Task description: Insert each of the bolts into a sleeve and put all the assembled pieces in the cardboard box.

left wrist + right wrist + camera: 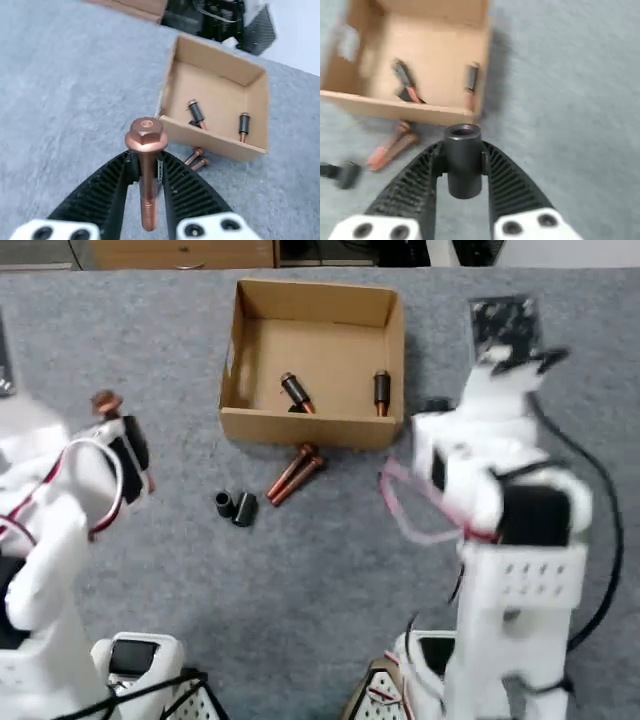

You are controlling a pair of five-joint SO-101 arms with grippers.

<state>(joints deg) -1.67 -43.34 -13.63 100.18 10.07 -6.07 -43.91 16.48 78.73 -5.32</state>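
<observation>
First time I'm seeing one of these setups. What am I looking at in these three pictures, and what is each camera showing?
Two small white robot arms, the left arm and the right arm, sit side by side at a grey table. The high view looks down on both from above. The other two pictures come from a camera on each arm's wrist, looking along its black fingers. The left gripper is shut on a copper bolt. The right gripper is shut on a black sleeve. On the table stands an open cardboard box with three bolt-in-sleeve pieces inside. In front of it lie two loose bolts and two loose sleeves.
</observation>
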